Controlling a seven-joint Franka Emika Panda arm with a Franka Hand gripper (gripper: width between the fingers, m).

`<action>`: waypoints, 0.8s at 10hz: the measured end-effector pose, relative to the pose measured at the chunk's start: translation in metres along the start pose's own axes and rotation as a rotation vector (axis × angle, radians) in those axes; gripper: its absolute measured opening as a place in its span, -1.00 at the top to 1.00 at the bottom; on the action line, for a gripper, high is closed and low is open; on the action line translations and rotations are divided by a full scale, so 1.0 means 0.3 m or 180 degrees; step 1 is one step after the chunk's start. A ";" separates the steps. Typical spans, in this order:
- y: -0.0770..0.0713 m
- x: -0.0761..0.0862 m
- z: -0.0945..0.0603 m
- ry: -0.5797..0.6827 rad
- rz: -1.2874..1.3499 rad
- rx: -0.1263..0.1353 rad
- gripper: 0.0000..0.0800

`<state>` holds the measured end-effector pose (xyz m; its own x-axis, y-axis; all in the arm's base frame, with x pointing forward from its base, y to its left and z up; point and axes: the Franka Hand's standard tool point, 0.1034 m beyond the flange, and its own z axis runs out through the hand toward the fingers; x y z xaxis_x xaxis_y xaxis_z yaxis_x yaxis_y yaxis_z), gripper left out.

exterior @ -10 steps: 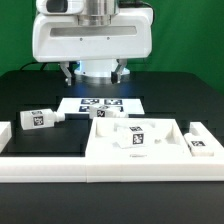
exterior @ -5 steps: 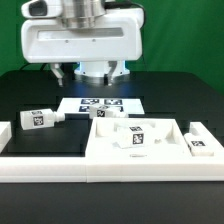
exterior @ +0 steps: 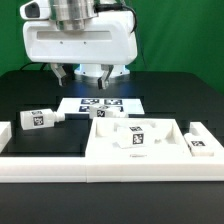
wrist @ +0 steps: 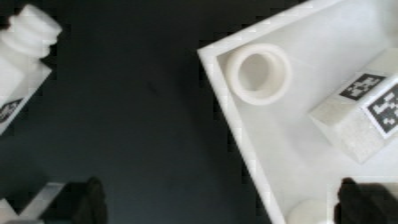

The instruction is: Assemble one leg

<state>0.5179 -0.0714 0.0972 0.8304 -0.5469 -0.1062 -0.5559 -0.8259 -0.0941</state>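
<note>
So here's what we're seeing. The gripper [exterior: 86, 76] hangs above the left edge of the big white panel. Its fingers [exterior: 65, 72] are spread wide with nothing between them. The wrist view agrees: both fingertips [wrist: 68, 196] sit far apart, the left over bare black table [wrist: 134, 130] and the right over the white panel, so there's loads of room under it.

The leg [exterior: 135, 137] lies on the big white panel [exterior: 160, 152], roughly mid-panel and clear of the rim on every side. A second leg [exterior: 38, 119] lies on the table toward the exterior view's left, with dark table all around it. A third leg [exterior: 203, 146] sits near the panel's edge on the exterior view's right. A fourth leg [exterior: 102, 113] sits right at the panel's back edge, by the marker board's front edge; we can't tell if they touch.

In the wrist view a tagged leg [wrist: 356, 105] lies just beside a round socket [wrist: 262, 75] near the panel's corner, and we can't tell which leg that is. A white rail [exterior: 45, 168] runs along the front.
</note>
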 end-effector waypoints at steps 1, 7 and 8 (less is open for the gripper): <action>0.075 0.013 0.010 -0.0055 0.0472 0.0136 -0.62; 0.190 0.027 0.024 -0.0130 0.1672 0.0196 -0.62; 0.197 0.026 0.030 -0.0165 0.1884 0.0255 -0.62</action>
<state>0.4912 -0.1232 0.0818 0.3769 -0.9018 -0.2115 -0.9262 -0.3687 -0.0783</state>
